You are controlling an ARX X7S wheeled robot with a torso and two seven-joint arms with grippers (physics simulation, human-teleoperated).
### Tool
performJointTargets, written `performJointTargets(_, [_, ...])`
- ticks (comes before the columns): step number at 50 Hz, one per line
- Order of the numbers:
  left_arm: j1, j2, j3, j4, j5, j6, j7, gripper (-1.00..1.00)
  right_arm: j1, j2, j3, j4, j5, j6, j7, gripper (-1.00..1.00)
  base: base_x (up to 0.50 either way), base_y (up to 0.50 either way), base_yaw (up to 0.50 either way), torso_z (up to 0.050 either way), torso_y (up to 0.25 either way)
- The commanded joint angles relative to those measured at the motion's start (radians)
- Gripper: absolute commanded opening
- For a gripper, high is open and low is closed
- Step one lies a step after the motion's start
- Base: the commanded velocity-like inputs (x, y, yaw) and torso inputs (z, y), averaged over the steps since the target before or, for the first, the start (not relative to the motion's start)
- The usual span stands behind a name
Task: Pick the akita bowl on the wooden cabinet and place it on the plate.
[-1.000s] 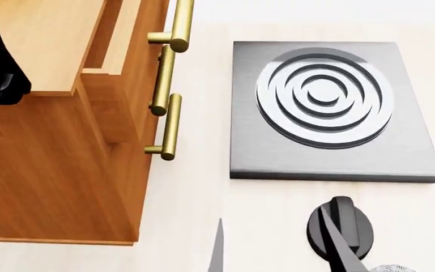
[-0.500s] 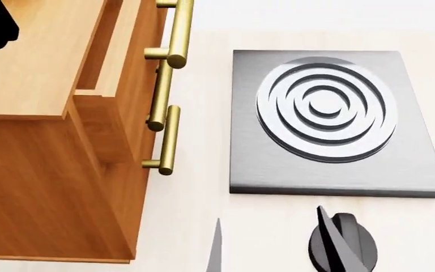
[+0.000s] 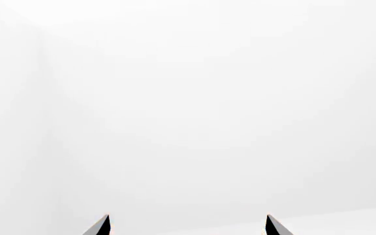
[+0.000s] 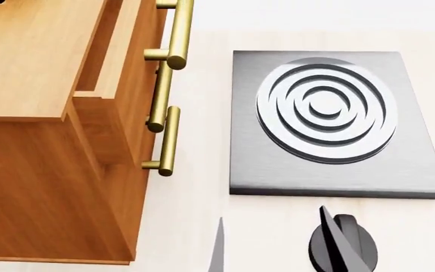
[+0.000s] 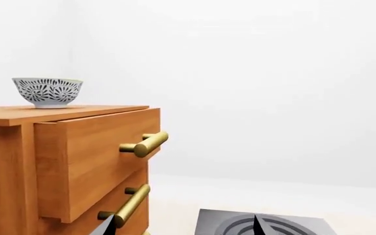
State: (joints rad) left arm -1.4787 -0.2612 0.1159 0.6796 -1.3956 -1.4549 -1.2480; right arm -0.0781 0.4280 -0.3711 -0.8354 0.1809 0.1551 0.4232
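One bowl, on top of the wooden cabinet, seen only in right wrist view; two right fingers apart, empty, low beside cabinet.

Left wrist: two fingers apart, blank wall only.

Head: one stove plate beside cabinet, three brass handles, zero plates. Risks: protruding drawer snags an arm; plate unlocated, placement may go wrong.

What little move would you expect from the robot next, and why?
Probably moving the left gripper on over the cabinet toward the patterned blue-white bowl. The bowl sits untouched on top of the orange-brown wooden cabinet, and that gripper's fingertips look apart.
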Motion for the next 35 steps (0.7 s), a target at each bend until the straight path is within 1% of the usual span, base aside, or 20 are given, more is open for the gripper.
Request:
performJointTargets(1, [-0.113, 0.025, 0.082, -0.093, 0.093, 0.031, 0.11, 1.0, 0.0, -0.012, 0.023, -0.005, -0.011, 0.005, -0.016, 1.0, 0.0, 0.0, 0.0, 0.0, 0.0])
performJointTargets(7, [-0.135, 0.018, 0.136, -0.151, 0.179, 0.089, 0.187, 1.0, 0.002, -0.01, 0.025, -0.003, -0.011, 0.006, -0.013, 1.0, 0.0, 0.0, 0.0, 0.0, 0.0])
performJointTargets(11, [-0.137, 0.01, 0.135, -0.196, 0.21, 0.128, 0.224, 1.0, 0.002, -0.007, 0.028, -0.008, -0.008, 0.005, -0.011, 1.0, 0.0, 0.0, 0.0, 0.0, 0.0])
performJointTargets(15, [-0.166, -0.001, 0.169, -0.259, 0.267, 0.162, 0.272, 1.0, 0.002, -0.007, 0.027, -0.004, -0.005, 0.0, -0.012, 1.0, 0.0, 0.0, 0.0, 0.0, 0.0])
performJointTargets(22, [-0.199, 0.006, 0.188, -0.337, 0.281, 0.18, 0.317, 1.0, 0.0, -0.003, 0.03, -0.007, -0.004, -0.003, -0.008, 1.0, 0.0, 0.0, 0.0, 0.0, 0.0])
performJointTargets(25, [-0.226, 0.02, 0.187, -0.412, 0.295, 0.206, 0.351, 1.0, -0.001, -0.001, 0.031, -0.012, -0.004, -0.002, -0.006, 1.0, 0.0, 0.0, 0.0, 0.0, 0.0])
performJointTargets(29, [-0.264, 0.036, 0.223, -0.508, 0.338, 0.245, 0.413, 1.0, -0.002, 0.0, 0.033, -0.01, -0.001, -0.005, -0.004, 1.0, 0.0, 0.0, 0.0, 0.0, 0.0])
performJointTargets(35, [-0.337, 0.049, 0.258, -0.603, 0.381, 0.275, 0.469, 1.0, -0.002, 0.001, 0.035, -0.006, 0.005, -0.011, -0.003, 1.0, 0.0, 0.0, 0.0, 0.0, 0.0])
